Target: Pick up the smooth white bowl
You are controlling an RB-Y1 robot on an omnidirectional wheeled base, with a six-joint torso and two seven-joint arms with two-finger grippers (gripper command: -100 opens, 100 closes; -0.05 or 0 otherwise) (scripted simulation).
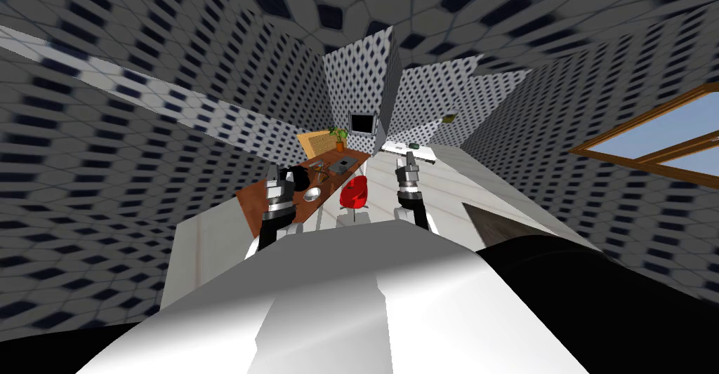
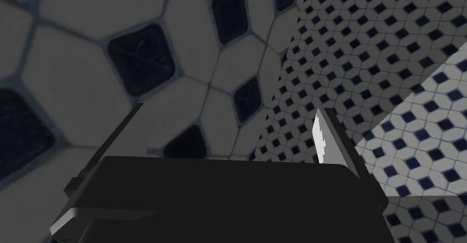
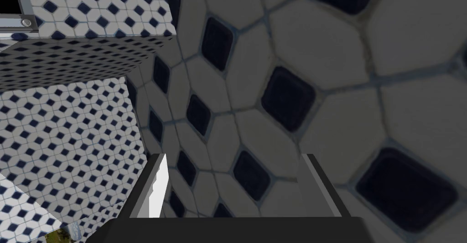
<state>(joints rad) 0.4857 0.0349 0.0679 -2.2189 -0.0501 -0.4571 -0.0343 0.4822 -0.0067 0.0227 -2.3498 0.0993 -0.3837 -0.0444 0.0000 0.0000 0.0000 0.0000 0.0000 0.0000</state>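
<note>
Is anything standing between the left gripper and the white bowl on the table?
Nothing visible does. The small white bowl lies on the brown table right beside the left gripper; a black round object sits beyond it.

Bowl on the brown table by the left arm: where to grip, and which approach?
Take the bowl by its rim, one finger inside and one outside, coming down from above. It sits upright, mouth up, on the brown table, and its low rounded side looks poor for a side pinch. The open left gripper hovers beside it, nearest.
</note>
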